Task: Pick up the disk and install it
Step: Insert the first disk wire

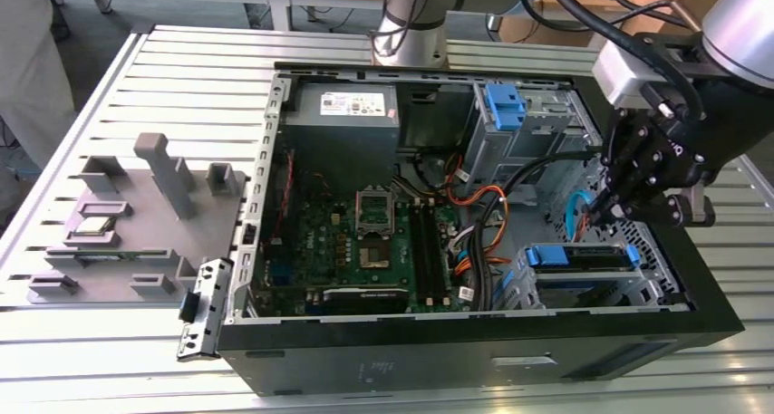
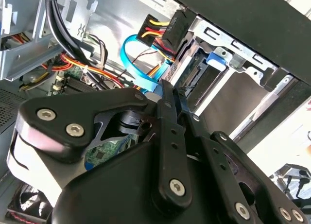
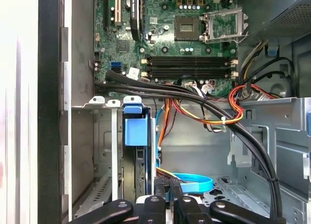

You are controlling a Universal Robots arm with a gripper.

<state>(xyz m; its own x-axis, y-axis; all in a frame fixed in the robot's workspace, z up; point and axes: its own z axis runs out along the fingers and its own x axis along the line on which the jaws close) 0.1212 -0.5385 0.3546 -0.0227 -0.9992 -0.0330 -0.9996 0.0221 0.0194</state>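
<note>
An open black metal computer case (image 1: 484,360) is seen lying on its side on a slotted silver metal surface (image 1: 181,61), with its green motherboard (image 1: 362,242) exposed. The disk (image 1: 581,255), a flat rectangular drive clipped in a blue plastic carrier frame, is found inside the case, seated in the drive cage at the corner towards the exterior view's right. In the first wrist view the disk (image 3: 136,136) is seen edge-on between the metal walls of that cage, its blue tab facing outward.

The black end effector (image 1: 604,213) is held over the case, just above and beside the disk but apart from it. In both wrist views its fingers (image 2: 165,102) are seen drawn together, and something thin seems to be gripped between them (image 3: 166,197).

A light-blue flat cable (image 3: 194,182) is looped just beyond the fingertips, and a bundle of black cables (image 3: 194,95) is run across the case between the motherboard and the drive cage.

A grey power-supply box (image 1: 344,106) is mounted in the far corner of the case, and a lone blue plastic bracket (image 1: 502,106) is set in the upper bay. A grey plastic fixture tray (image 1: 133,242) is placed on the surface, to the exterior view's left of the case.
</note>
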